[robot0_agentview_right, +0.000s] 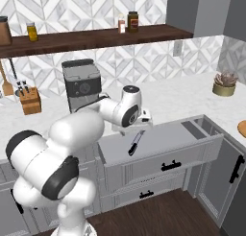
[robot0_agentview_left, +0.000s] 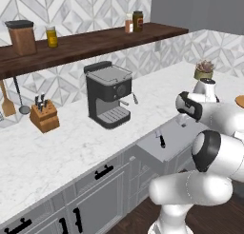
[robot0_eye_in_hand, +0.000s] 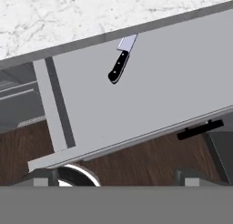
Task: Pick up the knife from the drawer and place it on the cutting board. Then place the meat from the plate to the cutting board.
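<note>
The drawer (robot0_agentview_right: 163, 139) stands pulled out from under the marble counter, its plain grey inside showing (robot0_eye_in_hand: 168, 86) (robot0_agentview_left: 174, 135). In it lies the knife (robot0_eye_in_hand: 119, 66) (robot0_agentview_right: 135, 143) (robot0_agentview_left: 161, 141), with its black handle toward the drawer front and its silver blade reaching the counter's edge. My gripper (robot0_agentview_right: 138, 126) (robot0_agentview_left: 183, 120) (robot0_eye_in_hand: 117, 176) hangs open above the drawer, over the knife and apart from it, with nothing between its fingers. An orange-tan rim of the plate (robot0_agentview_right: 242, 128) (robot0_agentview_left: 240, 101) shows at the right edge. The cutting board and the meat are out of view.
A black coffee machine (robot0_agentview_left: 108, 92) and a wooden knife block (robot0_agentview_left: 44, 115) stand on the counter to the left. A potted plant (robot0_agentview_right: 225, 84) sits at the right. Below the open drawer are grey drawers with black bar handles (robot0_agentview_right: 171, 166), then dark wood floor.
</note>
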